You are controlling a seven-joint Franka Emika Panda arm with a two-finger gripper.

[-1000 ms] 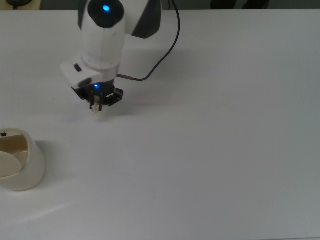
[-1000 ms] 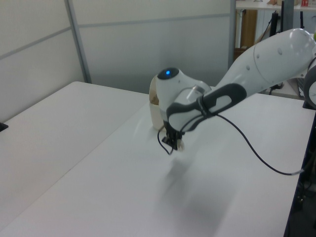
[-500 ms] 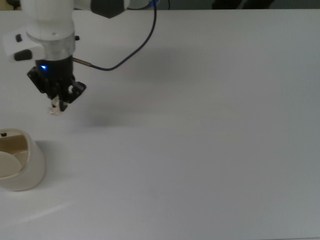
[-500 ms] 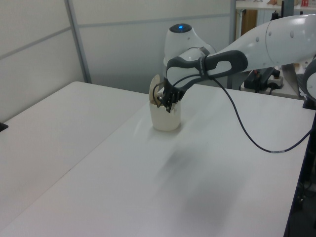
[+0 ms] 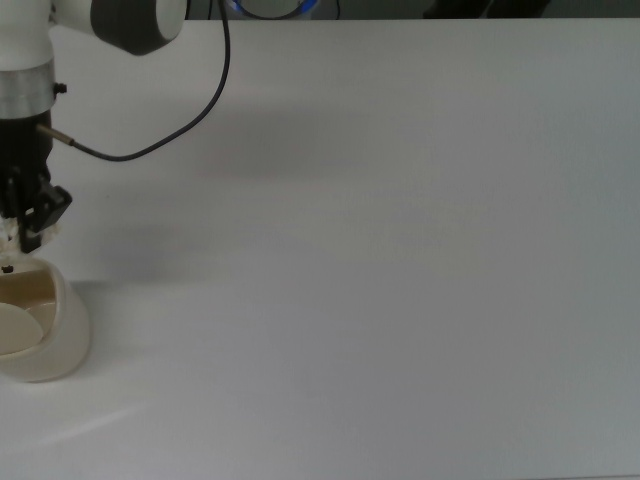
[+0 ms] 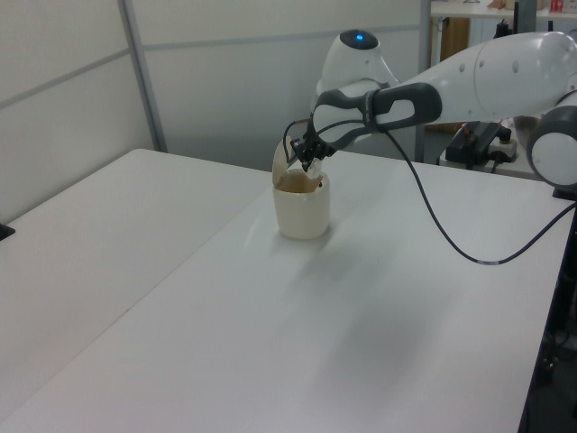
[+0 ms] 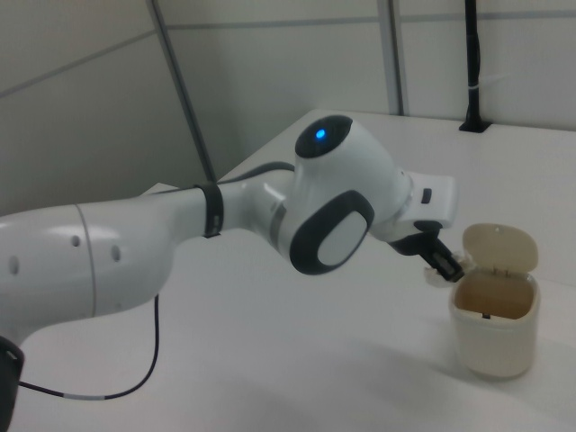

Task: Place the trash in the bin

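Note:
The bin (image 5: pixel 66 322) is a round cream container with a tan inside, at the top view's left edge. Its hinged lid (image 7: pixel 499 247) stands open. My gripper (image 5: pixel 28 230) hangs just beyond the bin's rim, shut on the trash (image 5: pixel 11 240), a small off-white paper wad that pokes out below the fingertips. In the right view the gripper (image 7: pixel 447 266) holds the trash (image 7: pixel 437 276) just above and beside the rim of the bin (image 7: pixel 493 340), on the right view's left. In the left view the gripper (image 6: pixel 307 162) is right over the mouth of the bin (image 6: pixel 302 213).
A black cable (image 5: pixel 150 142) loops from the arm over the white table (image 5: pixel 380 280). The arm's white body (image 7: pixel 234 225) fills the right view's left half. Grey partition walls (image 6: pixel 216 72) stand behind the table in the left view.
The gripper has carried the trash across the table to the top view's left, from the open tabletop to the bin's rim. The bin has not moved.

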